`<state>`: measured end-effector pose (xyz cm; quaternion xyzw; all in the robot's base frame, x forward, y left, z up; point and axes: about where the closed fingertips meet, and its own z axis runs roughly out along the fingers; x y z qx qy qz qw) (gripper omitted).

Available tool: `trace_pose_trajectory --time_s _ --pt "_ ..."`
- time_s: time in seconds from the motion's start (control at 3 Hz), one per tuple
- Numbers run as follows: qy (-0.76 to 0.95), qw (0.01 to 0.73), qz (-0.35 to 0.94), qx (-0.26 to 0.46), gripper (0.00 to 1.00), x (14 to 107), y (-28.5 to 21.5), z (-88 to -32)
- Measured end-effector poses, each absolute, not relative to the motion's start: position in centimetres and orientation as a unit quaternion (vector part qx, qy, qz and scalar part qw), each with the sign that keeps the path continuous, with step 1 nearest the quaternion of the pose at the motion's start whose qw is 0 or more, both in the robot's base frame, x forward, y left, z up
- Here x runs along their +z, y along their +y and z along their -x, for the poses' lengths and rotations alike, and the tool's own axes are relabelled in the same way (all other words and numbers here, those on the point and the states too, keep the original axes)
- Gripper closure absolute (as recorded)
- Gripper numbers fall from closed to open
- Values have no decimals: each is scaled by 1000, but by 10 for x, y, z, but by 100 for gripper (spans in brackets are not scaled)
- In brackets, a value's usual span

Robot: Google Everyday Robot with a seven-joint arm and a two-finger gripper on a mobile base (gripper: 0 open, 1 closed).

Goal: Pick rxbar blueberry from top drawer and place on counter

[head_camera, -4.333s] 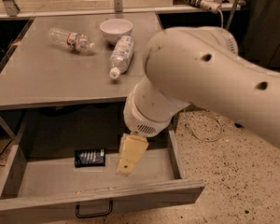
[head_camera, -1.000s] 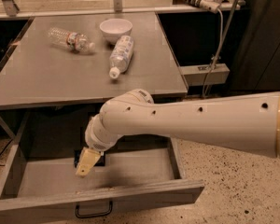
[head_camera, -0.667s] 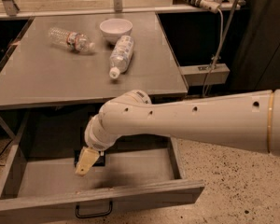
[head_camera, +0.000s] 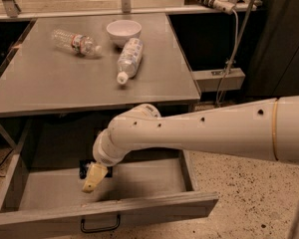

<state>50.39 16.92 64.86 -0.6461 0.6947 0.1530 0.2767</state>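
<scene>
A clear plastic water bottle (head_camera: 74, 42) with a red-and-white label, its print too small to read, lies on its side at the upper left of the counter (head_camera: 50, 88), a flat grey metal tabletop. Below it the top drawer (head_camera: 164, 210), shallow grey metal, stands pulled out across the lower frame. The rxbar blueberry (head_camera: 83, 170), a dark flat wrapper with no lettering legible, lies on the drawer floor near the back, partly hidden by the cream-coloured gripper (head_camera: 89, 183), which points down into the drawer right over it; whether the gripper is spread or pinching cannot be told. A black loop handle (head_camera: 99, 226) hangs on the drawer front. At upper centre sits a round white bowl (head_camera: 123, 31), with a second bottle (head_camera: 129, 59), pale-labelled and white-capped, lying just in front. The smooth white arm (head_camera: 214, 131) reaches in from the right above speckled floor (head_camera: 239, 183).
</scene>
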Motion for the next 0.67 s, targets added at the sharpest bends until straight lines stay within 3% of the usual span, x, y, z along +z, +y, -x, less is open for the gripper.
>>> trace_pose_trajectory --time_s 0.67 --pt "705 262 636 172 0 615 173 -503"
